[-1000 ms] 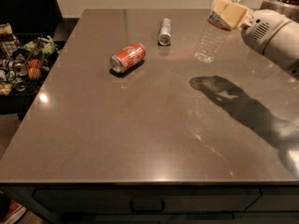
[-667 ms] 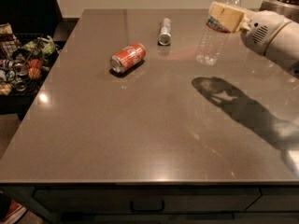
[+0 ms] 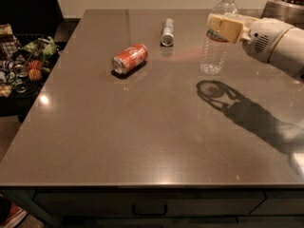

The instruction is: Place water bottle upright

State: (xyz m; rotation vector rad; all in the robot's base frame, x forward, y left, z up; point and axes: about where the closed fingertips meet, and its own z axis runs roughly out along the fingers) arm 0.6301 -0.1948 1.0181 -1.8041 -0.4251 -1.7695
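Brown tabletop [image 3: 142, 141], fingers [image 3: 225, 28] clasping upright water bottle [image 3: 213, 56] far right, filled basket [image 3: 21, 38] left

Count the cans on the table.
2. The orange-red soda can lies on its side left of centre; the slim silver can lies farther back, to its right. The gripper grips the water bottle at right.

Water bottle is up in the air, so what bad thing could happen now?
1. The tool grips the water bottle high, by its label, with its base above the table; its shadow lies apart. Letting go now could make it drop and topple.
2. A toppled bottle might roll into the silver can lying nearby.
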